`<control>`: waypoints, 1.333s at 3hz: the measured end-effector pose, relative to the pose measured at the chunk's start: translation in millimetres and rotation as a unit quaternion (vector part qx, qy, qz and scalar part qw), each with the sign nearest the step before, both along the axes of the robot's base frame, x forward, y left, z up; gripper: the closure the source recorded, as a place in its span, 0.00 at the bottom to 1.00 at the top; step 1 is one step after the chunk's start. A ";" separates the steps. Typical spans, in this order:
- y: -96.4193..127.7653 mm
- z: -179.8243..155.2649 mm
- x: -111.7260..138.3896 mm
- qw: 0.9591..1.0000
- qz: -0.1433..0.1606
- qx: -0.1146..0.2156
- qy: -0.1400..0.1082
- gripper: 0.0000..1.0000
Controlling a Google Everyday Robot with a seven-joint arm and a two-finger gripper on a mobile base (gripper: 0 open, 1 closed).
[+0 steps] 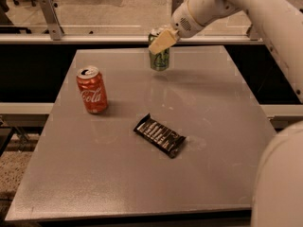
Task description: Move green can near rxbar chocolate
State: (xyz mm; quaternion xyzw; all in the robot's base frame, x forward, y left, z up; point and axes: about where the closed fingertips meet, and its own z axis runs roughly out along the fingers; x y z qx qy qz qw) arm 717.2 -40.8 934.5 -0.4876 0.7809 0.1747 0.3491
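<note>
The green can stands upright at the far middle of the grey table. My gripper reaches in from the upper right and is closed on the can's top; one pale finger crosses in front of its rim. The can's base is at or just above the table surface. The rxbar chocolate, a dark wrapper with whitish lettering, lies flat near the table's middle, well in front of the can.
A red Coca-Cola can stands upright on the left side of the table. A metal rail runs behind the far edge. My white arm spans the upper right and its base fills the lower right corner.
</note>
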 end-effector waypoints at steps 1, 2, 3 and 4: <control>-4.6 7.5 -43.2 1.000 0.027 0.002 -0.009 1.00; -10.6 4.3 -81.9 0.999 0.042 0.010 -0.009 1.00; -17.7 1.4 -111.2 0.999 0.051 0.015 -0.007 1.00; -25.1 -2.4 -138.1 0.998 0.056 0.017 -0.003 1.00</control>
